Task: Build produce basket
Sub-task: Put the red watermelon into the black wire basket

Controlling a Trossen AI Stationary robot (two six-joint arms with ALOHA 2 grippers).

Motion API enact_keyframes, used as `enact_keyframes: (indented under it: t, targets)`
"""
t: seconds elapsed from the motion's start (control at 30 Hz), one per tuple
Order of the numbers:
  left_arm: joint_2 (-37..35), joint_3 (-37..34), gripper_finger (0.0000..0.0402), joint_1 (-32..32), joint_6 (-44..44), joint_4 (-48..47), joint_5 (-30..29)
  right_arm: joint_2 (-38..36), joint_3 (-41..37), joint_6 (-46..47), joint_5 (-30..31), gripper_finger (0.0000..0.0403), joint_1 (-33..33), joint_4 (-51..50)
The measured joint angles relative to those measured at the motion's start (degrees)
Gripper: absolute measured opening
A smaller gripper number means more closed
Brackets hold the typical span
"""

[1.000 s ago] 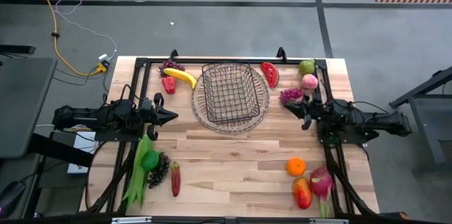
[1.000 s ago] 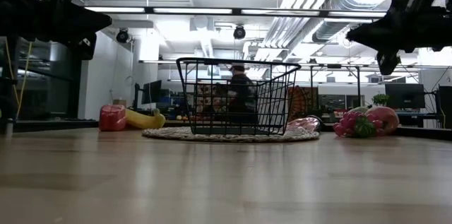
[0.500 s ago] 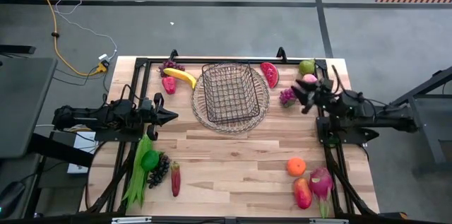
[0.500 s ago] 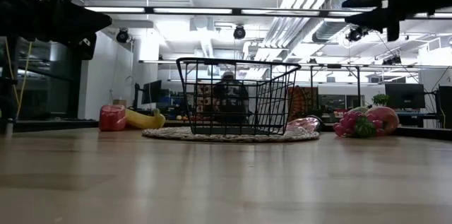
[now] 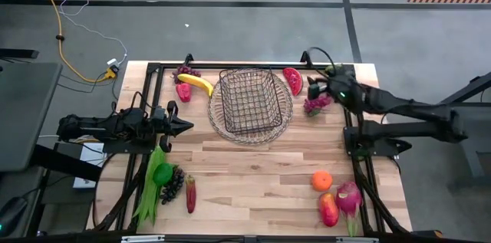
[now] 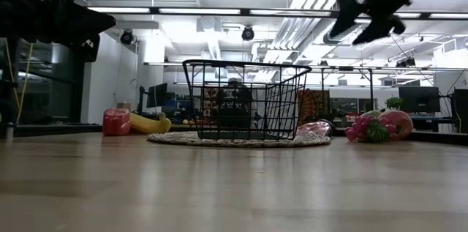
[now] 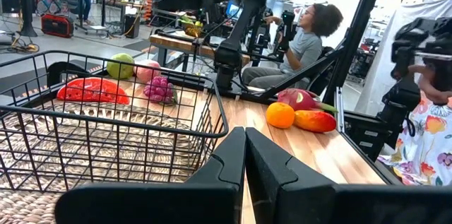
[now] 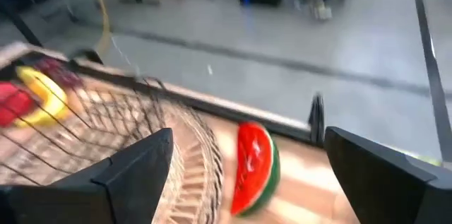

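The dark wire basket (image 5: 247, 102) stands on a round woven tray (image 5: 253, 132) at the table's far middle. Produce lies around it: banana (image 5: 196, 83), watermelon slice (image 5: 293, 80), purple grapes (image 5: 315, 103), orange (image 5: 321, 180), dragon fruit (image 5: 349, 197), green beans (image 5: 148, 191). My right gripper (image 5: 314, 88) hangs open high above the table between the watermelon slice (image 8: 254, 160) and the grapes, tipped downward, with nothing between its fingers. My left gripper (image 5: 188, 126) stays shut and level at the table's left side, left of the basket (image 7: 106, 132).
A red fruit (image 5: 183, 91) and dark grapes (image 5: 184, 70) lie beside the banana, and a green pear (image 5: 333, 72) sits at the far right corner. Dark grapes (image 5: 172, 184) and a red pepper (image 5: 190, 194) lie near left. A person (image 7: 296, 40) sits beyond the table.
My right gripper has risen and swung toward the table's far edge, from beside the purple grapes to above the watermelon slice. It has tipped to point downward and has opened. No fruit has moved.
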Motion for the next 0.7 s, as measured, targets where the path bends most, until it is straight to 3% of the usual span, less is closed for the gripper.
enact_keyframes:
  t: [0.13, 0.33, 0.7]
  targets:
    - [0.0, 0.0, 0.0001, 0.02, 0.0, 0.0, 0.0, 8.67, 3.33, 0.11, -13.81, 0.036, -11.73, -0.79]
    - [0.02, -0.02, 0.0001, 0.02, 0.0, 0.0, 0.02, 22.02, 7.08, -1.38, -25.47, 0.036, -25.23, -0.85]
    - [0.01, -0.01, 0.0001, 0.01, 0.0, 0.0, 0.0, 39.87, 7.66, -0.81, -36.11, 0.036, -31.32, 8.17]
